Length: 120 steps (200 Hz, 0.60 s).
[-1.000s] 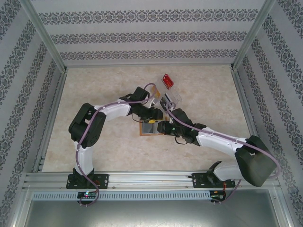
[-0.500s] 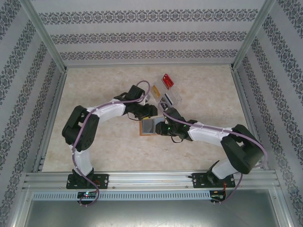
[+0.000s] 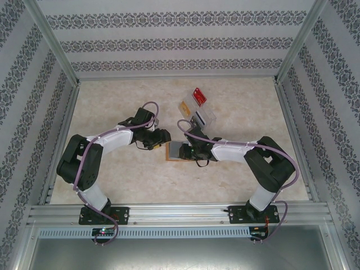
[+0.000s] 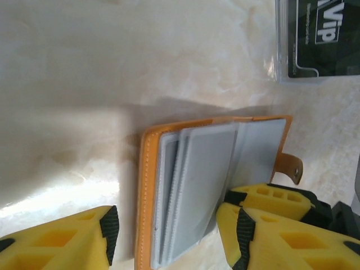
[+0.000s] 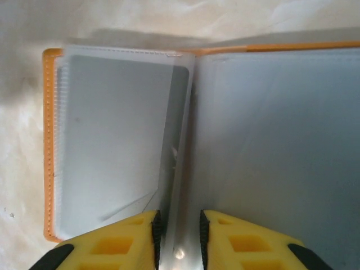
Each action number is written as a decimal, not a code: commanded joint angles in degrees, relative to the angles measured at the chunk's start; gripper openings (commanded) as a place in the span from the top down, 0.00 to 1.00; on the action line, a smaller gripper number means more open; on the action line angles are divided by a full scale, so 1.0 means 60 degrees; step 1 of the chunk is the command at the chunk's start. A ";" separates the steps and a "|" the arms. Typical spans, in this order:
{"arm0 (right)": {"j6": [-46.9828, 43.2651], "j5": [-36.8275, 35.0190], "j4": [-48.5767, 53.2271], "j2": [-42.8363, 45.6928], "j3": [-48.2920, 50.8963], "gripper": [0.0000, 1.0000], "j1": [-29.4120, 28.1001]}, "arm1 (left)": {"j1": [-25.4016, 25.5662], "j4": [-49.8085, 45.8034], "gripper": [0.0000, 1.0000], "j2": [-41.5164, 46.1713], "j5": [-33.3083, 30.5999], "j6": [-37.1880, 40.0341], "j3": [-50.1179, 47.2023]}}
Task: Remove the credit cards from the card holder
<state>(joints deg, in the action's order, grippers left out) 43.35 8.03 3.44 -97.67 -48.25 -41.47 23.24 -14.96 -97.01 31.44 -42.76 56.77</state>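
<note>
My right gripper point(image 5: 179, 222) has its two yellow fingers point(image 5: 126, 244) drawn close together around one upright grey see-through page of the card holder point(image 5: 112, 140). The page fills the narrow gap between the pads, but I cannot tell whether they actually pinch it. The card holder lies open and flat on the pale marbled table point(image 3: 124, 185), near the middle, its orange-tan border showing along the left and top edges.

From above, the right gripper point(image 3: 190, 151) sits at the holder's point(image 3: 174, 152) right side. My left gripper point(image 3: 160, 138) is just beside its upper left corner.

On the left wrist camera, the left gripper point(image 4: 171, 233) is spread wide and holds nothing. The holder point(image 4: 197, 185) shows between its fingers, with a small side tab point(image 4: 291, 167) sticking out.

Beyond the holder, apart from it, lies a clear tray point(image 3: 206, 116) holding a dark credit card point(image 4: 326, 39) with pale lettering. A red card point(image 3: 199, 97) lies at the tray's far end.
</note>
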 commanded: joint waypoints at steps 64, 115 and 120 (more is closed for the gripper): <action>0.0246 -0.0236 0.0509 -0.0546 0.0116 0.80 0.0159 | 0.0262 0.0774 0.50 -0.0183 0.1239 0.0014 0.0104; 0.0302 -0.0257 0.0431 -0.0526 0.0212 0.81 0.0184 | 0.0576 0.0718 0.51 -0.0702 0.0951 0.0128 0.0350; 0.0310 -0.0266 0.0427 -0.0536 0.0216 0.80 0.0188 | 0.0597 0.0724 0.51 -0.0755 0.0949 0.0124 0.0371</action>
<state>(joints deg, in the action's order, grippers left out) 44.64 8.27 3.40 -98.41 -48.49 -40.99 25.85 -11.29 -99.72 37.54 -43.16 57.12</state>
